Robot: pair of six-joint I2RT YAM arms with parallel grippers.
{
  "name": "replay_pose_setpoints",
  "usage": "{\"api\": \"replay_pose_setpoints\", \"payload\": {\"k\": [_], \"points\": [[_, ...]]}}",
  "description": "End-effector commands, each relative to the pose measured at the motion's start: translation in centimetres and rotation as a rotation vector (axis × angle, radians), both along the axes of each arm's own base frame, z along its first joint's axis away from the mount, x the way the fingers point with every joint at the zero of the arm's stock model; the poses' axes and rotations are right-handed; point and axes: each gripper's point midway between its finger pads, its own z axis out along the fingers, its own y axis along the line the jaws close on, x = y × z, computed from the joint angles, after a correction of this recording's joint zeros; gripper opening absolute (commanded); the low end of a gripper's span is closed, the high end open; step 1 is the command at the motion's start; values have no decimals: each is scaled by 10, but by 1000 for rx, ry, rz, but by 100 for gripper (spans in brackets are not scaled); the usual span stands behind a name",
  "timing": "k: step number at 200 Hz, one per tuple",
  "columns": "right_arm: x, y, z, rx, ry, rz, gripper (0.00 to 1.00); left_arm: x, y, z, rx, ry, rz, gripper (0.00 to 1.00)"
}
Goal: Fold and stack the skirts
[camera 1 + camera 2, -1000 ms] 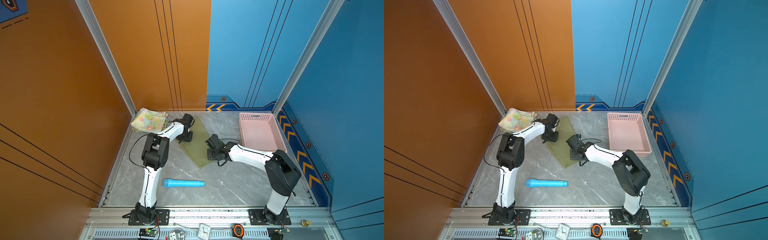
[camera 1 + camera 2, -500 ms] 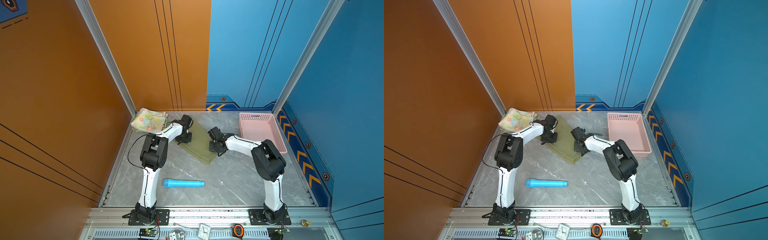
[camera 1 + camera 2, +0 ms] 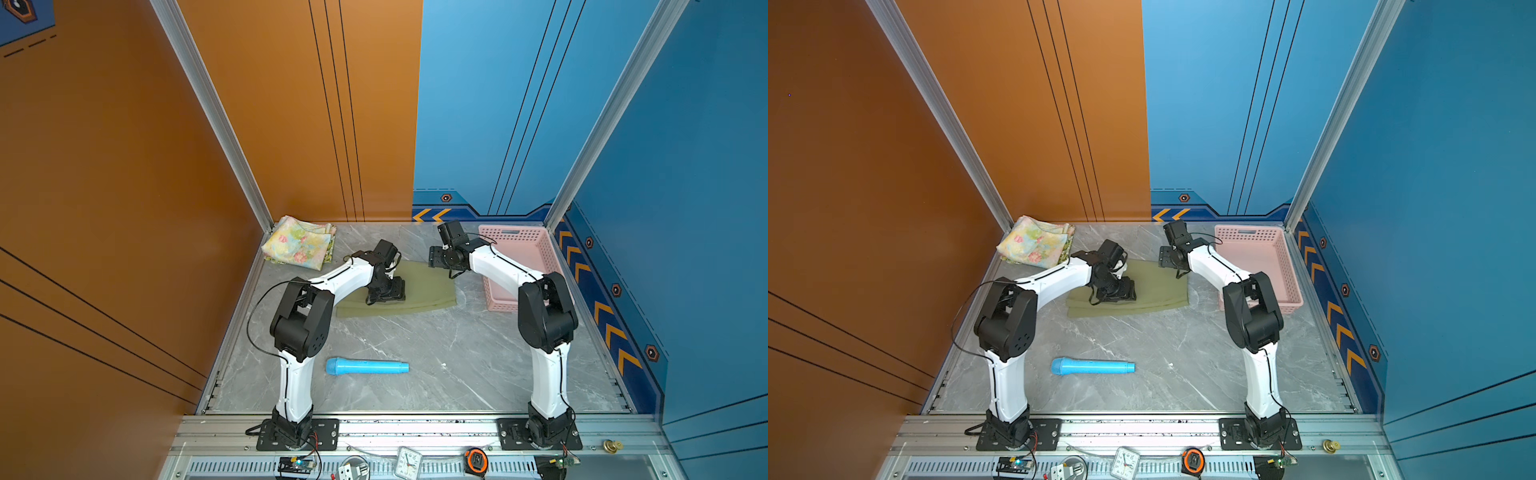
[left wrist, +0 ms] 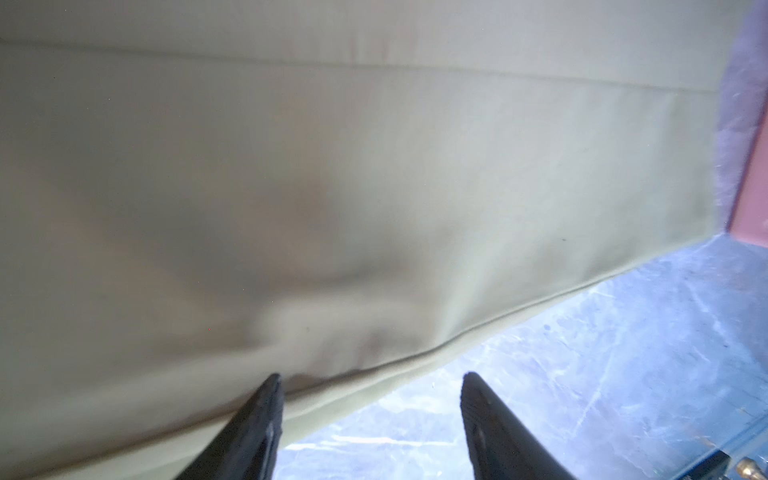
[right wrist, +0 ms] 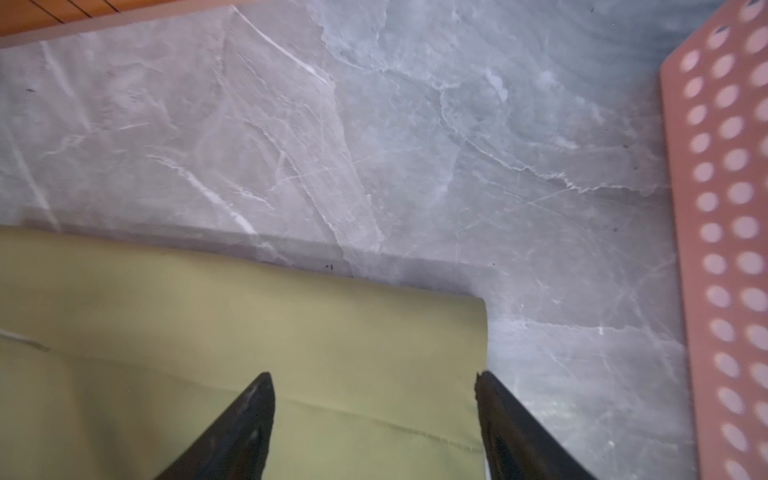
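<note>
Olive skirt: table centre toward 12 o'clock, lying flat, apparently folded once; final fold and stacking outstanding.
Floral skirt: folded, 11 o'clock corner.
Left gripper, right gripper: jaws apart, holding nothing, over the olive cloth.
Pink basket, 2 o'clock: empty.

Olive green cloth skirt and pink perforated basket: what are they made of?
Olive green cloth skirt: matte woven fabric, maybe cotton; it creases softly and shows a stitched hem. Pink perforated basket: looks like rigid moulded plastic, smooth, with regular round holes.
</note>
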Motion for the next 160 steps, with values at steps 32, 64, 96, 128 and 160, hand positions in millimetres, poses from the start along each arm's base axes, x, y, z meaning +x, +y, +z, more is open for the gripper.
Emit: {"api": "replay_pose_setpoints", "payload": {"k": [32, 64, 96, 128, 160], "points": [[-77, 8, -11, -66, 80, 37, 75, 14, 83, 16, 2, -5, 196, 70], [-101, -12, -27, -103, 129, -25, 74, 3, 137, 12, 54, 10, 339, 67], [-113, -35, -39, -127, 153, -87, 72, -3, 170, 5, 97, 23, 414, 66], [-117, -47, -46, -134, 173, -123, 72, -3, 185, -14, 123, 64, 448, 62], [-114, -52, -47, -138, 174, -138, 71, 3, 188, -25, 124, 72, 468, 56]]}}
